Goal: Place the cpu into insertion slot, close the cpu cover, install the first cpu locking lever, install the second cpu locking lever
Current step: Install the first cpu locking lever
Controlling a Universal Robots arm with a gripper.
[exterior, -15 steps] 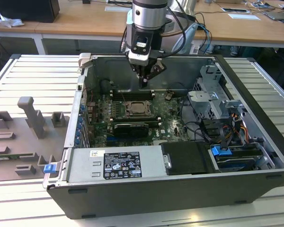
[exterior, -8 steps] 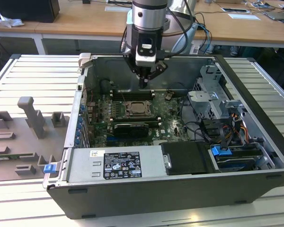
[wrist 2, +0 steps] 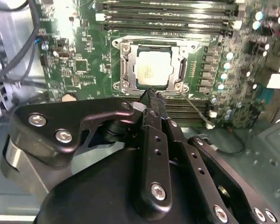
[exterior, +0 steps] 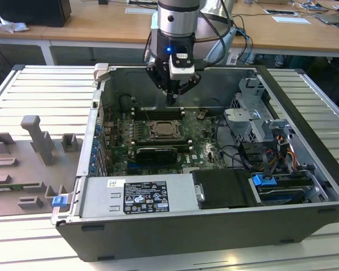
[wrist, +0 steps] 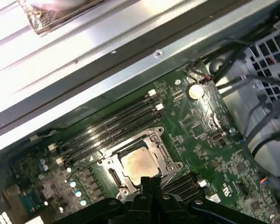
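**Computer case** (exterior: 214,237): lid off, lying on the slatted tabletop (exterior: 34,84), centre of the exterior view.

**Cpu** (wrist 2: 151,70): seated flat in the insertion slot (wrist 2: 181,70), mid-board, just below the memory slots (exterior: 158,113) in the exterior view.

**Cpu cover** (wrist 2: 154,45): appears folded down, framing the chip.

**Locking lever** (wrist 2: 196,109): thin wire angling away from a socket corner, seemingly unlatched.

**Claw** (wrist 2: 148,93): narrow, fingers pressed together, holding nothing. Its tip is poised well above the cover, probably to push rather than grasp.

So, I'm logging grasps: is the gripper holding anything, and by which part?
Nothing. The gripper is shut on empty air, its tip well above the cpu cover, which lies over the cpu.
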